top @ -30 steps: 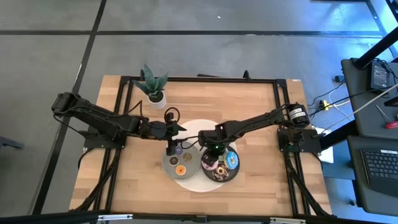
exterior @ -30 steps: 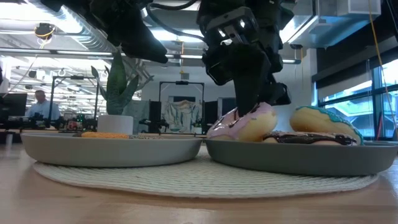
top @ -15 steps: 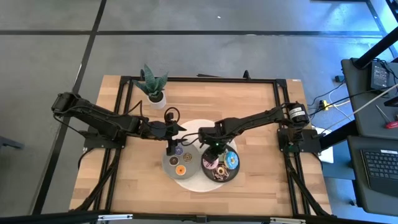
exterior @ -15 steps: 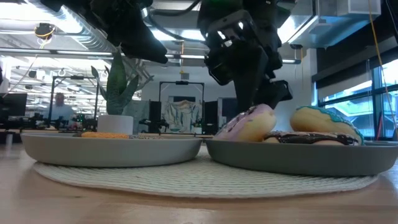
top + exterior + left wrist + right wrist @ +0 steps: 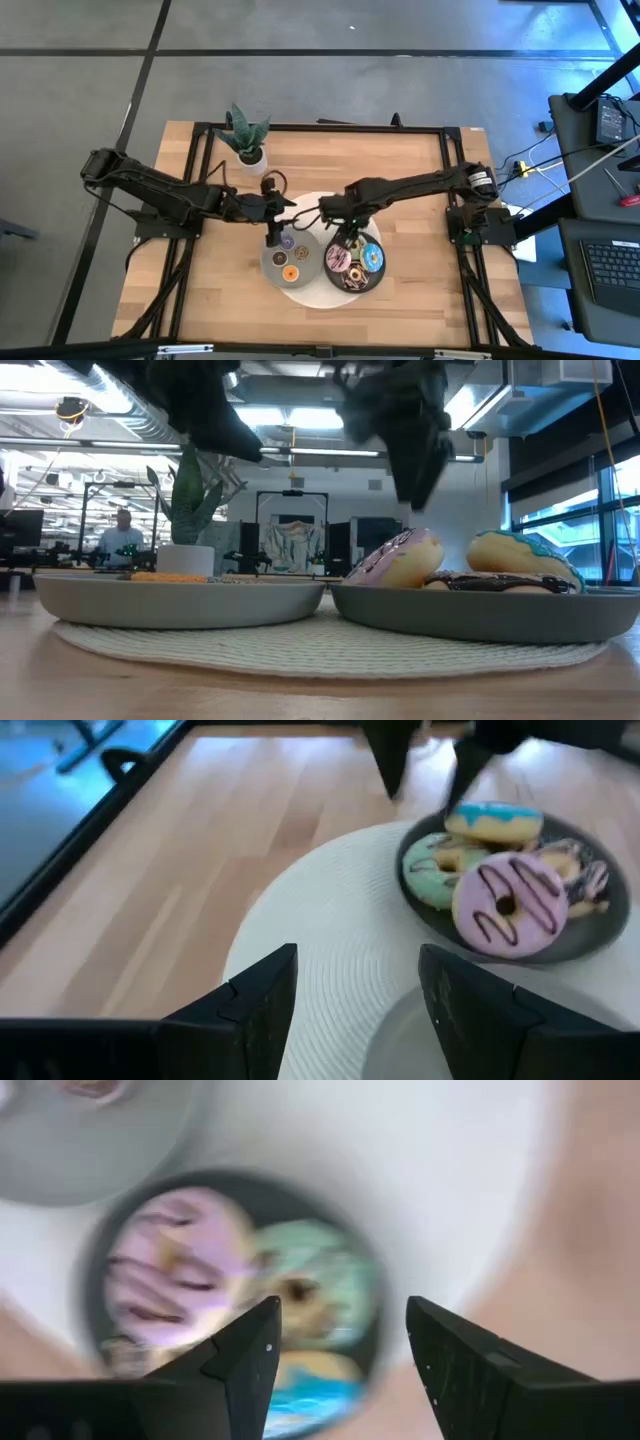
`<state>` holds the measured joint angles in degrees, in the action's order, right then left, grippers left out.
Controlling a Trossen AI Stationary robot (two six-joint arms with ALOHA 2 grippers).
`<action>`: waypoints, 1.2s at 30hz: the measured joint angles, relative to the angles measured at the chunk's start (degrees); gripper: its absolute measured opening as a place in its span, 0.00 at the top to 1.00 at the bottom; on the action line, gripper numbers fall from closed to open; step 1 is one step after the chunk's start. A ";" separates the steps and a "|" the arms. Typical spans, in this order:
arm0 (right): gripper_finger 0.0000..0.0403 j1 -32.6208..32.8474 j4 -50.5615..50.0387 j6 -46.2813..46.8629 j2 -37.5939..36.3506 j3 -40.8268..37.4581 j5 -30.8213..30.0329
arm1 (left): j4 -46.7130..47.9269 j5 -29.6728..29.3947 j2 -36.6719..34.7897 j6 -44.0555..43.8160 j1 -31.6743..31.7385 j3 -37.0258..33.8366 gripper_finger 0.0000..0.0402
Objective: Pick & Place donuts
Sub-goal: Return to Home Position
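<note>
The dark plate (image 5: 357, 285) carries the larger donuts: the pink one (image 5: 510, 903) with brown stripes, the mint-green one (image 5: 436, 870), the blue one (image 5: 493, 821) and a chocolate one (image 5: 500, 582). In the low view the pink donut (image 5: 395, 558) leans tilted on its neighbours. Small donuts, a purple (image 5: 288, 241) and an orange (image 5: 290, 273) among them, lie on the light grey plate (image 5: 270, 262). My right gripper (image 5: 342, 1315) hovers open and empty above the dark plate. My left gripper (image 5: 357, 960) is open and empty over the light plate's far edge.
Both plates sit on a round white woven mat (image 5: 320, 205) at the middle of the wooden table. A small potted plant (image 5: 246, 140) stands near the far left corner. Bare wood lies along the near edge and to the right of the plates.
My right gripper has risen from the pink donut on the dark plate and now hangs well above it. The pink donut stays behind, leaning tilted on the other donuts. My left arm has kept still.
</note>
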<state>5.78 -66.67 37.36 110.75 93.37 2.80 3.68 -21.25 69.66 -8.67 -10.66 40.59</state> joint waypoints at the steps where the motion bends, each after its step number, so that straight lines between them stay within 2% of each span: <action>1: 0.46 0.19 -2.44 -1.34 -0.82 1.41 -3.77 | 0.72 -0.30 -1.03 -1.87 0.00 -0.01 0.49; 4: 0.47 2.03 -4.38 -9.84 -5.82 3.75 -17.72 | 1.55 -1.31 -5.69 -5.34 0.01 -0.03 0.49; 6: 0.47 3.47 -4.21 -13.55 -9.65 3.43 -26.51 | 4.21 -0.11 -9.77 -1.64 0.43 -0.01 0.49; 7: 0.47 3.80 -3.90 -13.84 -11.59 2.47 -29.59 | 5.81 1.86 -12.05 1.33 0.91 -0.01 0.49; 9: 0.47 3.03 -3.32 -13.84 -15.66 -0.52 -31.01 | 7.95 4.64 -16.39 2.24 2.05 -0.03 0.49; 12: 0.47 0.28 4.85 -15.53 -23.56 -9.36 -25.08 | 10.27 6.51 -23.06 -1.28 4.92 -0.03 0.49; 16: 0.47 -3.64 25.72 -24.52 -34.06 -25.46 -6.58 | 10.06 7.85 -31.56 -2.75 8.06 -2.03 0.49; 18: 0.47 -5.70 34.52 -27.26 -39.11 -31.99 -0.55 | 8.28 8.38 -35.97 -4.58 9.48 -4.72 0.49; 20: 0.47 -7.27 38.84 -29.89 -43.78 -36.73 -1.32 | 5.81 9.41 -40.20 -6.87 10.41 -8.44 0.49; 22: 0.47 -8.50 38.29 -32.84 -47.95 -40.15 -4.54 | 3.05 9.34 -44.48 -8.85 10.69 -12.83 0.49; 24: 0.47 -8.92 38.74 -30.07 -51.56 -42.88 -6.70 | 0.01 6.62 -48.22 -10.30 11.16 -17.26 0.49; 26: 0.47 -8.94 40.79 -31.42 -54.91 -46.17 -6.82 | -1.22 2.51 -51.67 -11.48 11.62 -20.95 0.49; 29: 0.47 -9.75 44.11 -34.07 -60.46 -52.12 -0.89 | -1.66 0.36 -56.54 -12.21 12.62 -24.60 0.49; 36: 0.47 -14.30 55.97 -30.13 -73.25 -64.23 7.84 | -2.11 4.68 -65.59 -11.75 15.52 -29.16 0.49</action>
<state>-8.52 -10.70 7.22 37.50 29.14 10.65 1.57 -16.57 4.06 -20.43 4.86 11.43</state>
